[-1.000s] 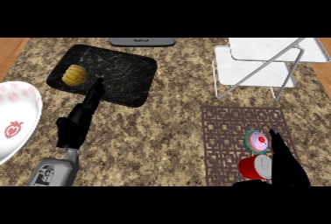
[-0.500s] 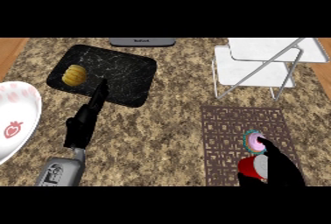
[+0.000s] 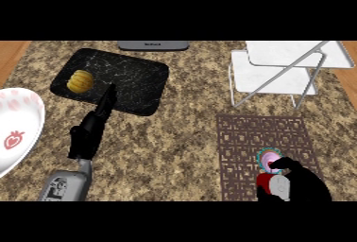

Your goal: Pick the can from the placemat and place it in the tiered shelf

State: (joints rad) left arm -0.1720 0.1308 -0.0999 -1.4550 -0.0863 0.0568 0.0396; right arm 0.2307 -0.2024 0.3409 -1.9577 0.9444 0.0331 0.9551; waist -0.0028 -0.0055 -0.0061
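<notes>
A red can (image 3: 270,177) with a pink and teal cupcake just behind it lies near the front of the brown patterned placemat (image 3: 259,137) at the lower right. My right hand (image 3: 303,184) rests against the can's right side, its fingers curling over the can. The white tiered shelf (image 3: 279,71) with a metal frame stands at the back right, beyond the placemat. My left hand (image 3: 90,132) hovers over the counter at the left, fingers straight and pointing away toward a black tray.
A black tray (image 3: 132,90) with a yellow pastry (image 3: 80,81) sits at the back left. A white plate (image 3: 17,132) with a strawberry print pokes in at the left edge. A grey appliance (image 3: 153,45) lies at the back edge.
My right hand has slid lower and closed in around the can, which now shows less of its red side. The left forearm has drifted slightly.
</notes>
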